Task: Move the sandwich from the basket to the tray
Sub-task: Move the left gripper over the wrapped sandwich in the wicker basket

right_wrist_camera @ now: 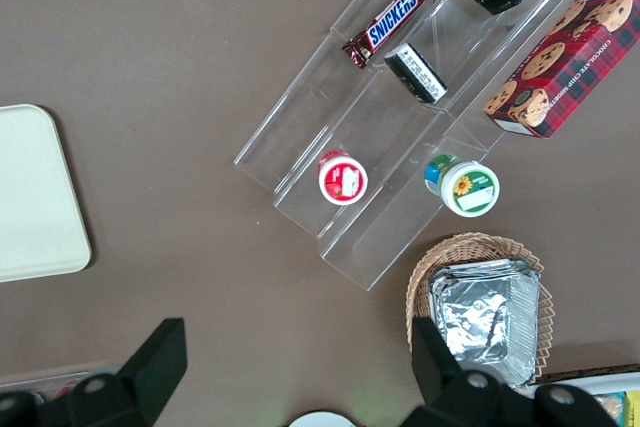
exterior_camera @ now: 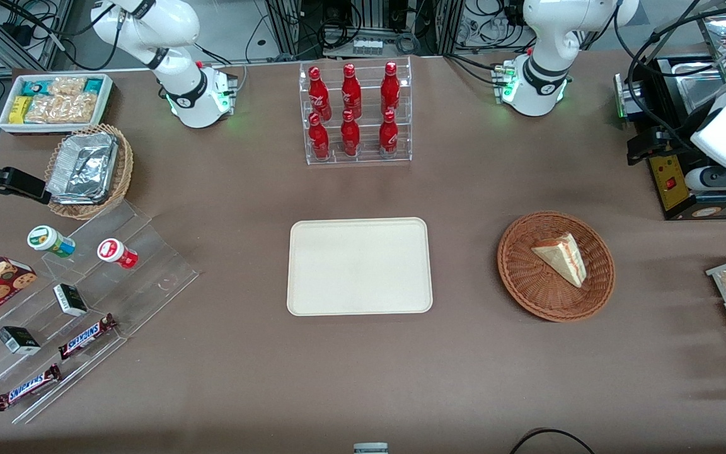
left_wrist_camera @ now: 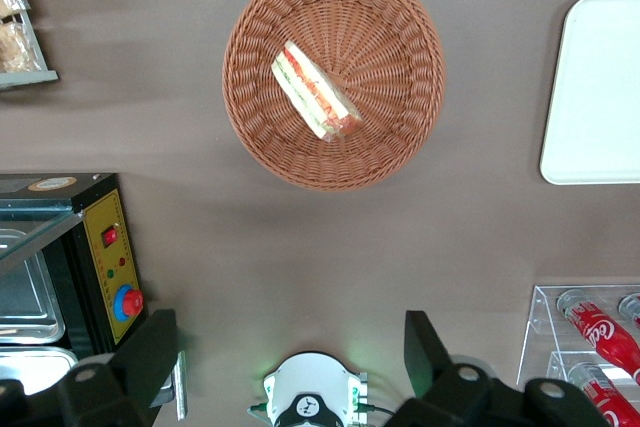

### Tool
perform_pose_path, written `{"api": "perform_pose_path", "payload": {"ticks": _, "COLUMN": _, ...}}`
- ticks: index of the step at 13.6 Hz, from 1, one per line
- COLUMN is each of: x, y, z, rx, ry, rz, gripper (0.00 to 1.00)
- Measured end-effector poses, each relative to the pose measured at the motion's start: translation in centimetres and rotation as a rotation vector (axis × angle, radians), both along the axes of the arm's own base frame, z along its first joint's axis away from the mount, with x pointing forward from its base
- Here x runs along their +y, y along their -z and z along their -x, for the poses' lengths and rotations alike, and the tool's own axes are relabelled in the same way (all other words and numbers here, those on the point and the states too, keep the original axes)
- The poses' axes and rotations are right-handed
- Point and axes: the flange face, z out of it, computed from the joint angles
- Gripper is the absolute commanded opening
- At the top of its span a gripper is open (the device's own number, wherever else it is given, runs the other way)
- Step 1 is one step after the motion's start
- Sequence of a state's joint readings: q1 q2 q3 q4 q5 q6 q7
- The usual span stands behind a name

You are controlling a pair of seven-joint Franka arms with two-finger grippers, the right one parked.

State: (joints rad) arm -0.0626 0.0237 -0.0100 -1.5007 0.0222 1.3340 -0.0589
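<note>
Nearest the front camera, two chocolate bars (exterior_camera: 54, 366) lie on a clear stepped stand (exterior_camera: 86, 302) toward the parked arm's end of the table. Near the middle of the table sits the tray (exterior_camera: 359, 266), bare and flat, with a rack of red bottles (exterior_camera: 355, 113) farther from the camera. Beside the tray, toward the working arm's end, rests the basket (exterior_camera: 556, 265), and the sandwich (exterior_camera: 561, 257) lies inside it, a little off centre, its red and green filling edge visible in the wrist view (left_wrist_camera: 315, 92). The gripper (left_wrist_camera: 290, 357) hangs high above the table, well apart from the basket (left_wrist_camera: 333, 75), with its two fingers (left_wrist_camera: 150, 352) spread wide and holding nothing. A black box with a red button (left_wrist_camera: 100, 272) stands on the table near the basket.
</note>
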Motion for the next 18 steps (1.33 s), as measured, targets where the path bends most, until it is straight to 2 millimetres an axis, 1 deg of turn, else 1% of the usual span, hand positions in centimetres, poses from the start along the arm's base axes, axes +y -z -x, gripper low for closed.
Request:
{"api": "perform_pose_path", "payload": {"ticks": 4, "x": 0.0, "y": -0.1, "z": -0.5, "rx": -0.033, "ry": 0.001, "rz": 0.002, "gripper": 1.0}}
{"api": "perform_pose_path", "payload": {"ticks": 5, "x": 0.0, "y": 0.1, "z": -0.6, "rx": -0.034, "ry": 0.001, "rz": 0.002, "gripper": 1.0}}
{"api": "perform_pose_path", "payload": {"ticks": 7, "x": 0.0, "y": 1.6, "z": -0.9, "rx": -0.019, "ry": 0.001, "rz": 0.001, "gripper": 1.0}}
{"api": "perform_pose_path", "payload": {"ticks": 9, "x": 0.1, "y": 4.3, "z": -1.3, "rx": 0.0, "ry": -0.004, "rz": -0.001, "gripper": 1.0}}
{"api": "perform_pose_path", "payload": {"ticks": 11, "x": 0.2, "y": 7.6, "z": -1.8, "rx": -0.003, "ry": -0.047, "rz": -0.012, "gripper": 1.0}}
{"api": "perform_pose_path", "payload": {"ticks": 16, "x": 0.1, "y": 15.5, "z": -2.5, "rx": -0.084, "ry": -0.29, "rz": -0.042, "gripper": 1.0}}
{"api": "perform_pose_path", "payload": {"ticks": 18, "x": 0.0, "y": 18.0, "z": -2.4, "rx": -0.109, "ry": -0.368, "rz": -0.047, "gripper": 1.0}}
